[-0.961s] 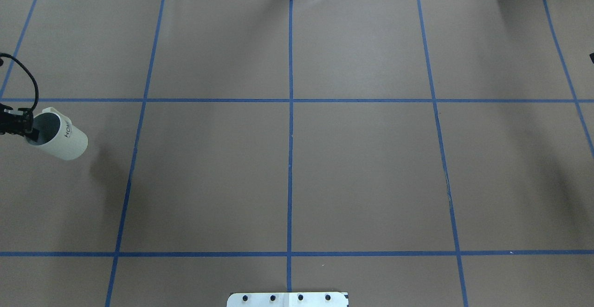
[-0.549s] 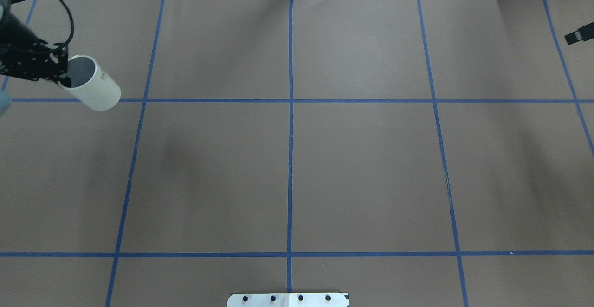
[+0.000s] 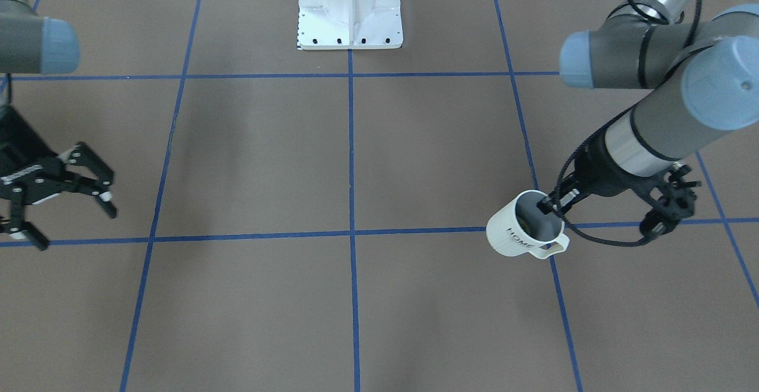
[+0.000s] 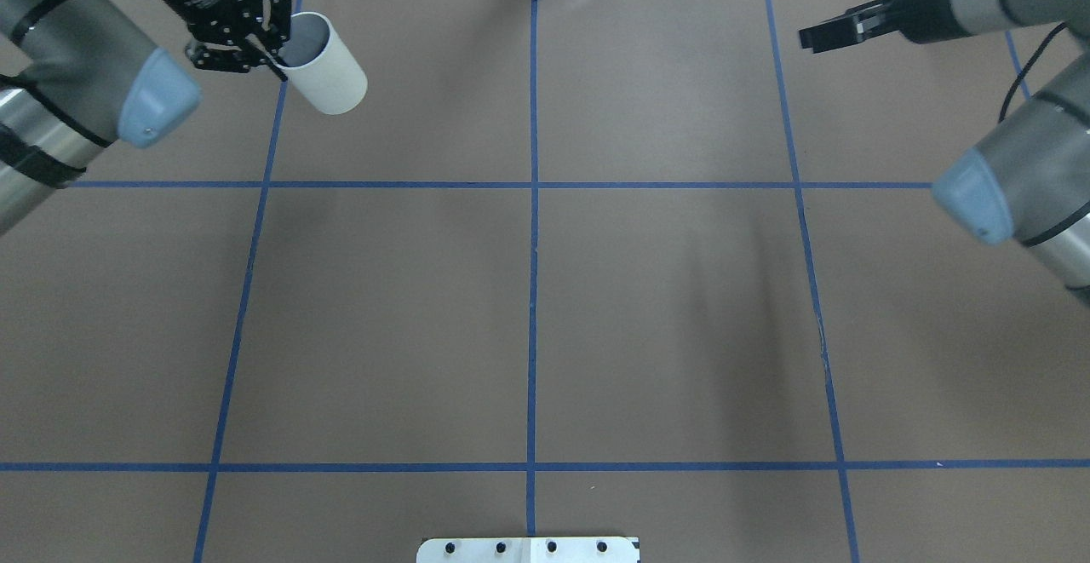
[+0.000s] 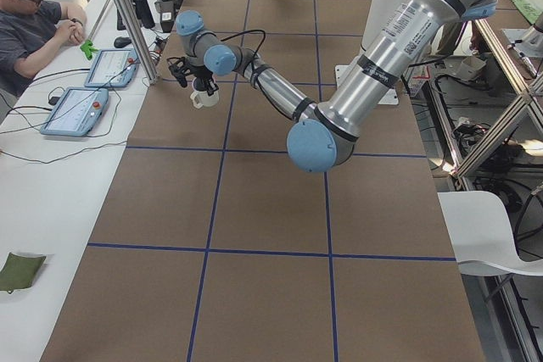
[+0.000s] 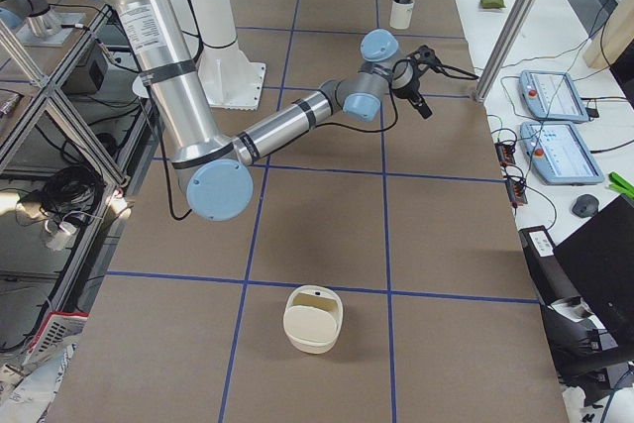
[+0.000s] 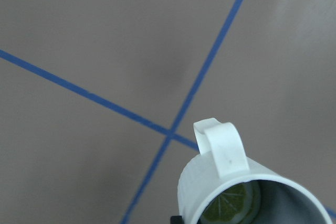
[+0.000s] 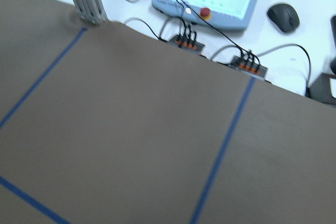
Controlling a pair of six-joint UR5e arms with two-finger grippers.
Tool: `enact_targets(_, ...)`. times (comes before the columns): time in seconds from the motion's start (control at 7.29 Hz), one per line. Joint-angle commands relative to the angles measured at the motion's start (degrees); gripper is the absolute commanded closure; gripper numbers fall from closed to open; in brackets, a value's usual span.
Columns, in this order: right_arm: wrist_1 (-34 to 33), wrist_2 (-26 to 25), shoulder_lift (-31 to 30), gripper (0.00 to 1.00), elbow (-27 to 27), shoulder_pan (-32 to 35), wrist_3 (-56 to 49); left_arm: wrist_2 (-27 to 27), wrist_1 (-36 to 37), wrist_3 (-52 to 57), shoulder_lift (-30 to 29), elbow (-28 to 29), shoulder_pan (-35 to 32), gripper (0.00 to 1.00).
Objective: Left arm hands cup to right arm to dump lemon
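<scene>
My left gripper (image 4: 271,50) is shut on the rim of the white "HOME" cup (image 4: 328,73) and holds it tilted above the far left of the table. The front view shows the cup (image 3: 519,235) in the left gripper (image 3: 550,205), clear of the table. In the left wrist view the yellow-green lemon (image 7: 231,206) lies inside the cup (image 7: 223,153). My right gripper (image 3: 74,225) is open and empty, far across the table from the cup. It shows at the far right in the overhead view (image 4: 816,37).
The brown table has blue tape lines (image 4: 533,205). A cream container (image 6: 313,319) stands on the table at my right end. The white robot base (image 3: 350,18) is at the near middle edge. An operator (image 5: 34,14) and tablets (image 5: 76,108) are beyond the far edge.
My left arm has carried the cup away from me and toward the middle, from the left edge to the far left square. My right arm has come into view at the far right.
</scene>
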Motion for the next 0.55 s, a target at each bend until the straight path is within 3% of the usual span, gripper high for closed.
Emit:
enact_targets(0.0, 9.60, -20.19, 2.54, 0.00, 0.11, -16.09, 5.24, -2.31, -1.41, -8.48, -8.68, 5.22, 2.52, 1.00)
enact_targets(0.14, 10.66, -21.99, 3.07, 0.00, 1.41, -18.58, 4.88, -9.46, -1.68, -7.79, -9.31, 6.63, 2.53, 1.00)
enact_targets(0.27, 10.67, -25.31, 2.90, 0.00, 4.21, -21.91, 2.97, -10.75, -1.59, -7.70, -10.54, 6.99, 2.53, 1.00)
enact_targets(0.41, 9.72, -32.39, 2.46, 0.00, 6.59, -26.47, -0.01, -11.03, -1.68, -7.18, -11.07, 6.99, 3.14, 1.00)
